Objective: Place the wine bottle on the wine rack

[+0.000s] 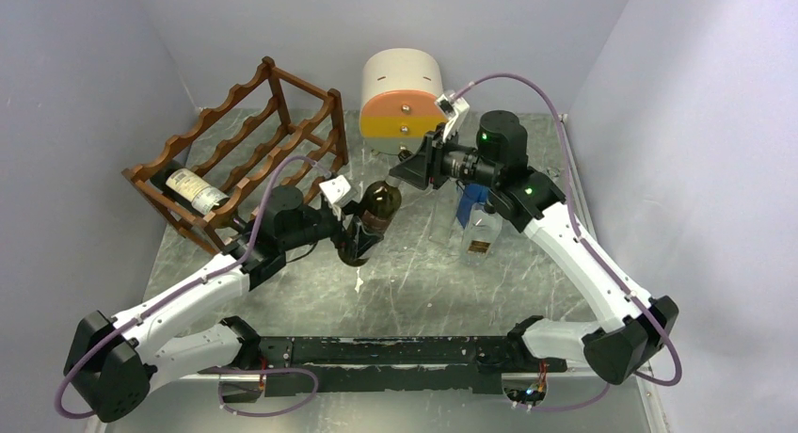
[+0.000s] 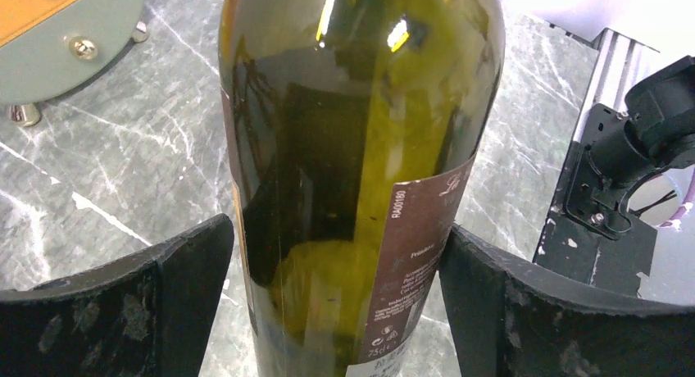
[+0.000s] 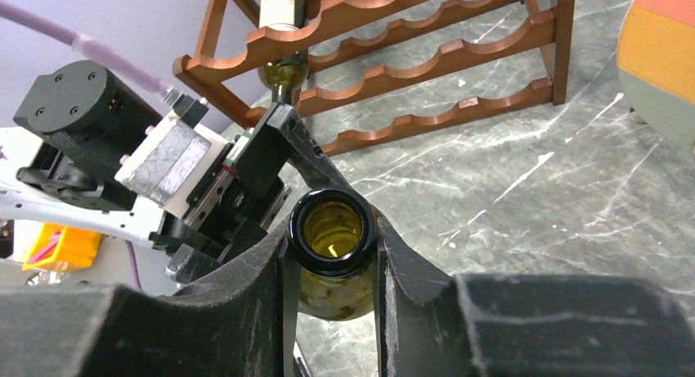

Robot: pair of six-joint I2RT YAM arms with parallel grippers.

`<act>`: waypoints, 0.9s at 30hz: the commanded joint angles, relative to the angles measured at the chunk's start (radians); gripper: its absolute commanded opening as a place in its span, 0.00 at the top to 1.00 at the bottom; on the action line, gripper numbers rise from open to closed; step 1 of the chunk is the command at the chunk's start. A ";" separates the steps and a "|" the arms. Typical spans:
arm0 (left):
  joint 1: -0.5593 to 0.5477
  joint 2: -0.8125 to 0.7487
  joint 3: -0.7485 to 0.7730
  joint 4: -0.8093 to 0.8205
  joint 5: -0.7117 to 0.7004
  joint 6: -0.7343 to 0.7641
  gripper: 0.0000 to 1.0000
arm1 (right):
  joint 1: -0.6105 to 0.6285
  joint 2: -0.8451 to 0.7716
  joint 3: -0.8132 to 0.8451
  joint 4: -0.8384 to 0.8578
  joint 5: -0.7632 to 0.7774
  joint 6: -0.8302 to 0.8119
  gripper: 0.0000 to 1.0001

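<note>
The wine bottle is dark green glass with a brown label and hangs tilted above the table's middle. My right gripper is shut on its open neck, one finger pressed on each side of the rim. My left gripper spans the wide body, and both its fingers are still open around the glass near the bottle's lower end. The reddish-brown wine rack stands at the back left, left of the bottle. In the right wrist view the wine rack lies beyond the neck.
Another bottle with a white label lies in the rack's lower tier. A cream-and-orange rounded drawer box stands at the back centre. A clear glass bottle and a blue item sit under the right arm.
</note>
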 commanded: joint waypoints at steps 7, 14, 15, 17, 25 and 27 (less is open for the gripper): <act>0.001 0.038 0.016 0.093 0.191 -0.033 0.05 | 0.001 -0.118 -0.086 0.175 -0.089 0.072 1.00; 0.000 0.030 -0.009 0.174 0.288 -0.039 0.07 | 0.003 -0.151 -0.116 0.200 -0.118 0.086 1.00; 0.001 0.026 -0.010 0.176 0.283 -0.031 0.15 | 0.001 -0.156 -0.118 0.196 -0.118 0.083 1.00; 0.001 0.022 -0.010 0.183 0.279 -0.017 0.43 | 0.001 -0.165 -0.119 0.190 -0.122 0.082 1.00; 0.001 0.045 0.145 0.008 0.193 0.150 0.93 | 0.002 -0.187 -0.082 0.060 -0.036 0.049 0.35; 0.001 0.055 0.206 -0.073 0.142 0.230 0.93 | 0.001 -0.193 -0.051 0.015 0.015 0.031 0.26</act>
